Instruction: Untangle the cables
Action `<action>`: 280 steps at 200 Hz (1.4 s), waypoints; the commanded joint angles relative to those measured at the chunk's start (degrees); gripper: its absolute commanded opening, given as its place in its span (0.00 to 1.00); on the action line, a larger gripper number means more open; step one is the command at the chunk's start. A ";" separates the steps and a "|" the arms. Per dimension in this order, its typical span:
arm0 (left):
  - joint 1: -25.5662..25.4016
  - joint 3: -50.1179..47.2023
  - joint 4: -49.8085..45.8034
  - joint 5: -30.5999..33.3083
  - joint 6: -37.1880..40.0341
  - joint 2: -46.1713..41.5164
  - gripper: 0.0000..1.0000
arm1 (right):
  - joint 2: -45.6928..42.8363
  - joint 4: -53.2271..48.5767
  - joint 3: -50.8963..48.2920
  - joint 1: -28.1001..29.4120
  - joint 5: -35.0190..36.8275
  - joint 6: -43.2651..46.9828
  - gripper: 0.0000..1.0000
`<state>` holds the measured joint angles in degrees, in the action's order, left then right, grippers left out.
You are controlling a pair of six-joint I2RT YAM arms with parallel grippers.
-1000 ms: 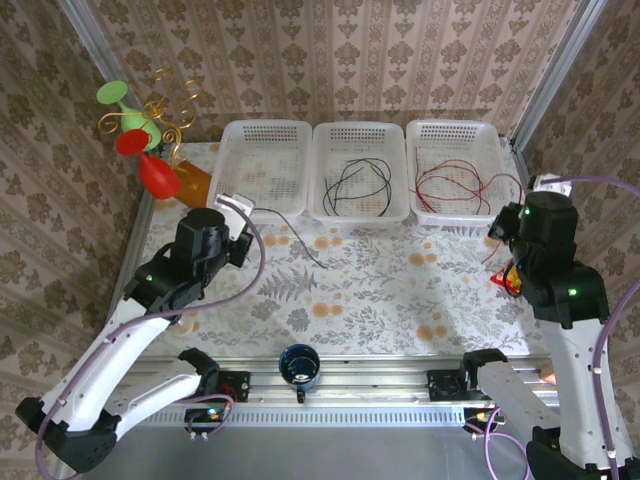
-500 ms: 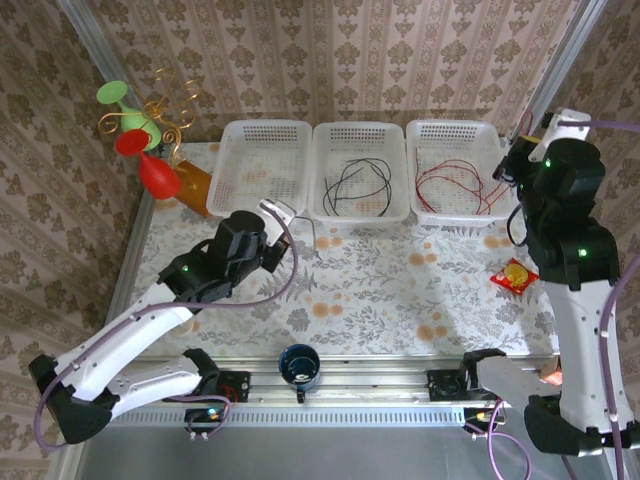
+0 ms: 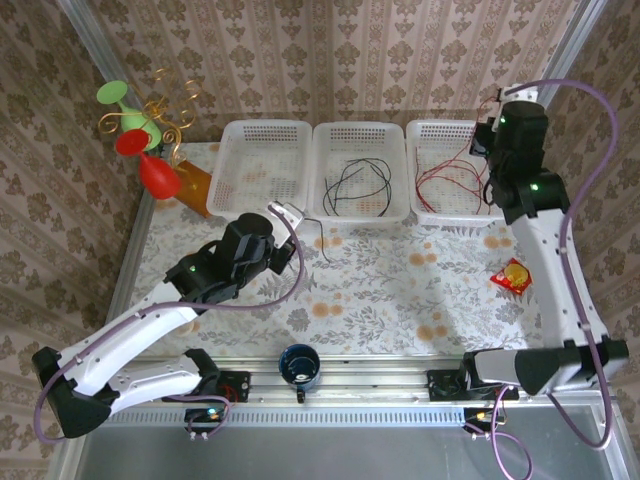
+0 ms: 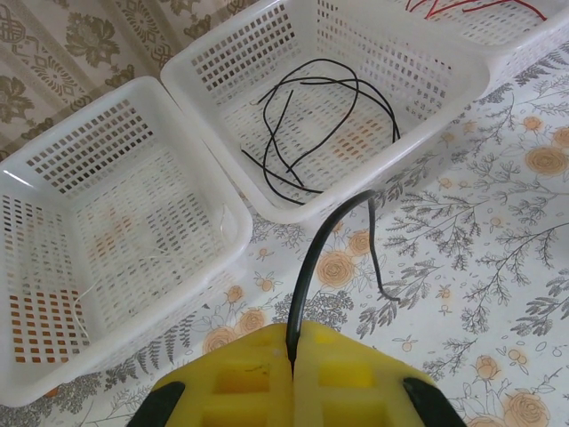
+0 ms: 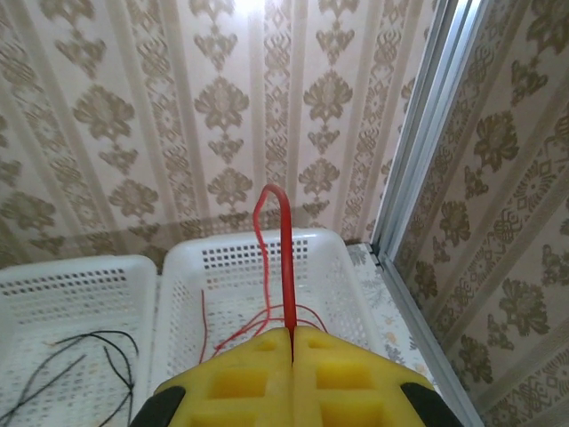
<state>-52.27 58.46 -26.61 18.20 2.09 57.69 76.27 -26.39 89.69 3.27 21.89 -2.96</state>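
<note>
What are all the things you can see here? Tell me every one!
baskets: three, white, row at table's far side
black cables: several, black, middle basket
red cables: several, red, right basket
held black cable: one, black, arching down to the table
held red cable: one, red, above right basket
cup: one, dark blue, near edge
packet: one, red-yellow, table's right side
ornament: one, green-red-gold, far left corner
tablecloth: one, flowered
left fingers: yellow, shut on held black cable
right fingers: yellow, shut on held red cable
</note>
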 commanded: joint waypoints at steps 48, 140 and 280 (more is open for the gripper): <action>-1.33 0.73 -1.47 1.24 -1.05 -1.49 0.00 | 12.16 1.73 -6.71 -0.91 -3.27 -2.60 0.00; -2.95 1.84 -2.05 0.97 -0.86 -0.60 0.00 | 33.83 -6.88 -2.27 -3.81 -11.32 -6.33 0.00; -5.98 2.97 -2.05 2.06 -1.92 0.41 0.00 | 54.13 -17.72 24.70 -5.26 -3.53 -9.16 0.00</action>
<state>-57.34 58.59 -28.01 19.18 1.41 57.89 126.69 -38.33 108.16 -1.39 14.70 -10.59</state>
